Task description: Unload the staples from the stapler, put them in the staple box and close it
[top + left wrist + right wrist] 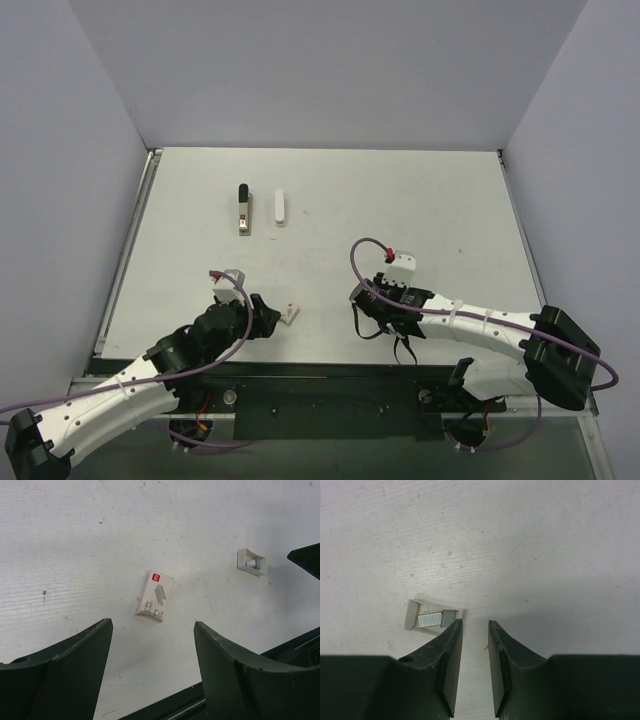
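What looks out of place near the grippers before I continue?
The small open tray beside the right gripper holds staple strips lying crooked, and one seems to reach over its rim. The staple box lies askew on the table, apart from the tray. Nothing looks damaged.

Robot laboratory test cell, seen from above.
A white tabletop [400, 200] is boxed in on three sides by plain pale grey walls [330, 70]. A left arm [110, 400] and a right arm [480, 325], both white and black with trailing purple cables [351, 262], are bolted at its near edge.
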Robot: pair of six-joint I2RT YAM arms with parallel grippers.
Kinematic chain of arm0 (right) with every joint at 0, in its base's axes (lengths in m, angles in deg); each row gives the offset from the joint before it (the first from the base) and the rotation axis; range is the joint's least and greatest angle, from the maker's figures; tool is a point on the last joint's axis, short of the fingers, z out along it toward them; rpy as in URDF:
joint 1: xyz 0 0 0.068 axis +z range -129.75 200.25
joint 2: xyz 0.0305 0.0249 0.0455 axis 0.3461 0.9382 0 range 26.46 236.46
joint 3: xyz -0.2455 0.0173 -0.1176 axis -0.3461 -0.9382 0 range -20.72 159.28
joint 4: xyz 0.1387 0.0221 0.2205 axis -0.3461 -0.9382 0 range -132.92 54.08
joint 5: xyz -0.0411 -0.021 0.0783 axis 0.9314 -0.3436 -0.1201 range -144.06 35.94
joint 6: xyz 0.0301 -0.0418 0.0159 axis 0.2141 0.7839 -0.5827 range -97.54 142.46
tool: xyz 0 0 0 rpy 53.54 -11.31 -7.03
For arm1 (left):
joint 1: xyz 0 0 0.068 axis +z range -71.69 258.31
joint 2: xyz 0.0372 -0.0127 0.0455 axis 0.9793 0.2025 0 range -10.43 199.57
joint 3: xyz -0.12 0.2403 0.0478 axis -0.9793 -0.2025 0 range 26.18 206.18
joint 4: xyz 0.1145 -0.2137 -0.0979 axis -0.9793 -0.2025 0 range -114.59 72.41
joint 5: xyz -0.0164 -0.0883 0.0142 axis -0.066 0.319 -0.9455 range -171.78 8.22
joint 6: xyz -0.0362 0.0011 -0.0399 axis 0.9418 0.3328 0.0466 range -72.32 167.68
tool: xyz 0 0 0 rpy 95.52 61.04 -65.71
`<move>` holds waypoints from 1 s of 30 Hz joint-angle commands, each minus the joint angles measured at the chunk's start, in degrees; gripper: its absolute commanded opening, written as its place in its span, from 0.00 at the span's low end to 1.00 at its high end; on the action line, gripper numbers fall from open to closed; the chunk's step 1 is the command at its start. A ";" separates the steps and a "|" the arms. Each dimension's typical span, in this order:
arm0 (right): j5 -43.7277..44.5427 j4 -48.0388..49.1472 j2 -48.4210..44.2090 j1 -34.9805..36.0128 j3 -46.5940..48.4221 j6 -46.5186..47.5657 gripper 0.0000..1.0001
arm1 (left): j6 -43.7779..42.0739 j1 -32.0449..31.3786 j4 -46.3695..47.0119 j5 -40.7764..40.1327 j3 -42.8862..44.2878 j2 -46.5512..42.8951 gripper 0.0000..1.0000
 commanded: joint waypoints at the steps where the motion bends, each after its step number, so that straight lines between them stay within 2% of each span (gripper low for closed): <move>1: 0.37 -2.16 -1.65 -0.87 -1.55 -0.09 0.23 | 0.80 -0.15 3.58 0.33 0.06 1.20 0.77; 14: -1.74 1.97 0.28 -0.96 -2.61 -0.18 0.23 | 1.94 -0.15 7.97 1.56 -0.99 7.44 0.77; 30: -3.49 5.75 5.91 -1.14 -0.59 0.79 0.23 | 1.68 -0.15 9.99 2.17 -1.78 9.20 0.77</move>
